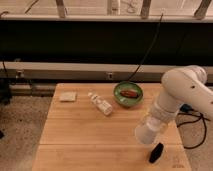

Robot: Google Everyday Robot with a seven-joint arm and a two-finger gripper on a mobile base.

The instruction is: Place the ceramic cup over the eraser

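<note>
The ceramic cup (144, 135) is a small white tapered cup at the end of my arm, held tilted well above the wooden table (85, 135). My gripper (151, 125) is shut on it, at the right side of the table. The eraser (156, 152) is a small black block on the table near the front right corner, below and to the right of the cup. The cup and the eraser are apart.
A green bowl (128, 95) with a reddish-brown item in it stands at the back of the table. A clear bottle with a white label (101, 104) lies to its left. A beige pad (68, 96) lies at the back left. Black cables lie beyond the table's right edge.
</note>
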